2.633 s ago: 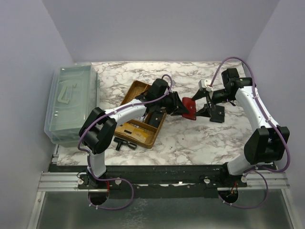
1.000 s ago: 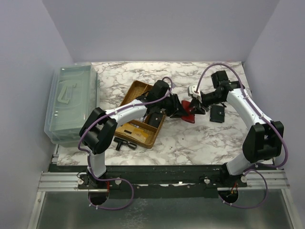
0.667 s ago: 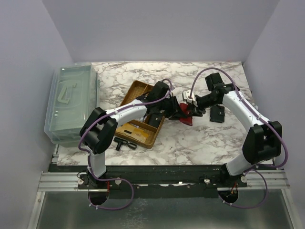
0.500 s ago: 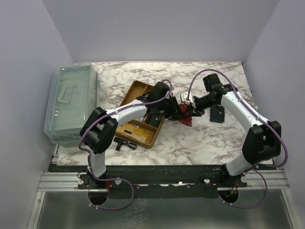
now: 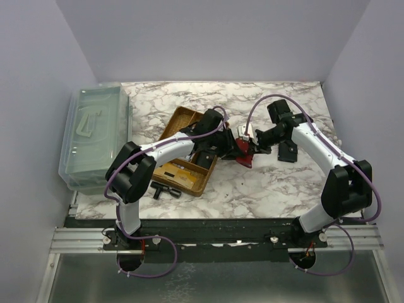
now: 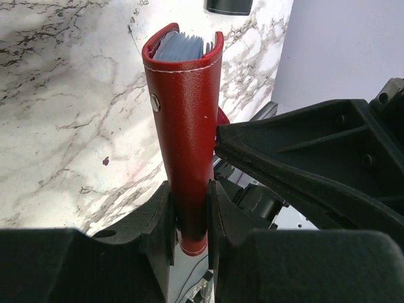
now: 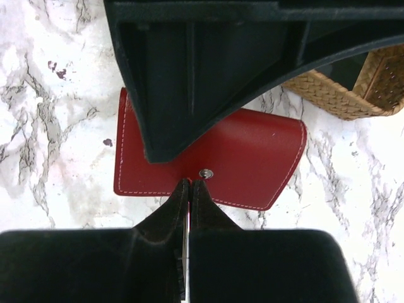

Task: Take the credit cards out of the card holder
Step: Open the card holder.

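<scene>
Clamping the red card holder (image 6: pixel 186 113) in partly closed jaws, the left claw (image 6: pixel 189 211) shows cards (image 6: pixel 180 47) at the far end; the right claw (image 7: pixel 190 184), pinched fully shut, meets the holder's snap (image 7: pixel 205 173).

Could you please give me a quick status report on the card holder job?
Left tool clamped on red card holder. Right tool shut at its snap edge. Cards not yet out. Nothing blocking the mouth.
</scene>
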Motion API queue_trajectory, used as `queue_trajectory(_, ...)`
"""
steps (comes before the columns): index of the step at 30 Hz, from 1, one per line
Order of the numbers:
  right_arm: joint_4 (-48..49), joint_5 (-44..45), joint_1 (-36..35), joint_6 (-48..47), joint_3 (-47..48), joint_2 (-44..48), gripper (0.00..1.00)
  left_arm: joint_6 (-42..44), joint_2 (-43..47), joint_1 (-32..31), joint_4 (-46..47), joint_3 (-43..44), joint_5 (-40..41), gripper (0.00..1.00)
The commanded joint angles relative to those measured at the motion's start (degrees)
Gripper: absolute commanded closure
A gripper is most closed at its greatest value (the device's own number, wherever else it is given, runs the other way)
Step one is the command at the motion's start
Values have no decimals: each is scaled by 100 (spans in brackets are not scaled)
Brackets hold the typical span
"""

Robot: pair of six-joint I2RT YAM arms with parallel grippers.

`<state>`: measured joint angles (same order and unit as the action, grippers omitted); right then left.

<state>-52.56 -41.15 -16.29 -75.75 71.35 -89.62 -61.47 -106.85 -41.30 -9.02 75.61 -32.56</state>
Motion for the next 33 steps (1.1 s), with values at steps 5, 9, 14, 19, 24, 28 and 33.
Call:
queue_trajectory(5,-210,356,-93,494,-192,180,100,91,403,117,714,-171,-26,100)
queue_trajectory(9,-158,394,-65,985,-267,220,100,217,482,142,705,-277,16,100)
queue_trajectory(14,148,131,129,2025,-516,336,98,497,625,148,709,-345,86,100)
queue_trajectory(19,306,-862,624,2601,-775,565,86,856,787,159,801,-350,143,100)
queue_trajectory(24,508,-2148,832,3155,-1061,814,68,1086,897,153,1113,-355,146,100)
queue_trajectory(28,1191,-3156,918,4009,-1372,919,61,1183,1021,152,1447,-414,138,100)
queue_trajectory(33,1561,-3862,1024,4748,-1055,739,57,1349,1235,149,1649,-534,248,100)
